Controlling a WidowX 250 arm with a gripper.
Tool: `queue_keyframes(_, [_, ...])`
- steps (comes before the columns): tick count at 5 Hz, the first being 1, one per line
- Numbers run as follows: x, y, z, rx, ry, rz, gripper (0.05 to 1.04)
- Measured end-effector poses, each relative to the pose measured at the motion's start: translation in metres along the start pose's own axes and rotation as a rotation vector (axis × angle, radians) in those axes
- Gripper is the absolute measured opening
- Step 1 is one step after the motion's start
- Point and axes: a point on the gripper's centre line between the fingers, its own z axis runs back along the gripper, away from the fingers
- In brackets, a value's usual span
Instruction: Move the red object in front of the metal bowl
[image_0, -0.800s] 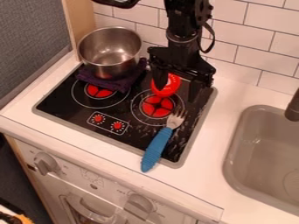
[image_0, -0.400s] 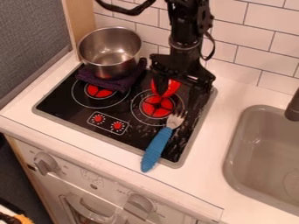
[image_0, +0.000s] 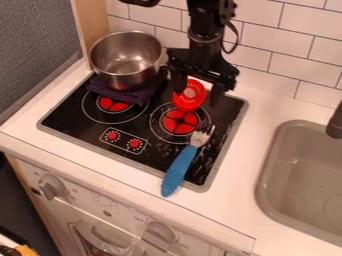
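Currently: blk cooktop (image_0: 65, 120) on wht ctr (image_0: 234, 205) | sink (image_0: 280, 175) R of cooktop | metal bowl (image_0: 127, 79) back L, on purple cloth (image_0: 130, 96) | gripper (image_0: 196, 100) low @ back R, 2 fingers spread, no grasp | fork (image_0: 179, 169), blue hdl, across front edge | red obj (image_0: 190, 95) btwn fingers, just behind R burner (image_0: 180, 123), R of bowl

A blue-handled fork (image_0: 178, 169) lies across the front edge of the stovetop (image_0: 157, 154); a purple cloth (image_0: 135, 96) rests farther back, and a sink (image_0: 268, 165) is set into the tabletop (image_0: 234, 200).
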Motion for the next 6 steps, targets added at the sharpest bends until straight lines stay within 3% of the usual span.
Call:
queue_keyframes(3, [0.011,0.026,0.006,-0.005,-0.027,0.067,0.999])
queue_keyframes(4, [0.009,0.035,-0.004,-0.008,-0.002,0.099,0.999])
queue_keyframes(6, [0.0,0.035,-0.043,-0.07,0.104,0.182,1.001])
